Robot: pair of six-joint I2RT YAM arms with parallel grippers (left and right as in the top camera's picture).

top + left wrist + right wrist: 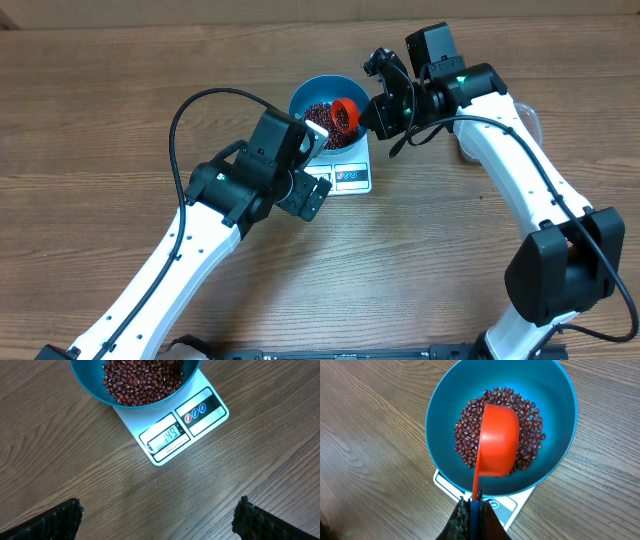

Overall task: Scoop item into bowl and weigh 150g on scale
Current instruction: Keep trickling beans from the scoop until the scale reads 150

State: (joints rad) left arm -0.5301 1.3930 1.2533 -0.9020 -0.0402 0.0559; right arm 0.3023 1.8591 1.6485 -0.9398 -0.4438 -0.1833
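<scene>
The blue bowl (303,95) stands on the white scale (352,177), holding a heap of dark red-brown beans (318,112). My right gripper (378,112) is shut on the handle of an orange scoop (345,115), which is tipped on its side over the beans. In the right wrist view the scoop (497,440) hangs inside the bowl (555,400) above the beans (465,425), its handle clamped in the gripper (474,510). My left gripper (160,520) is open and empty over bare table in front of the scale (210,415). The display (169,436) reads 149.
A clear plastic tub (530,120) shows partly behind the right arm at the back right. Black cables loop over both arms. The left arm (240,185) is held close to the scale's left side above the wooden table (100,120).
</scene>
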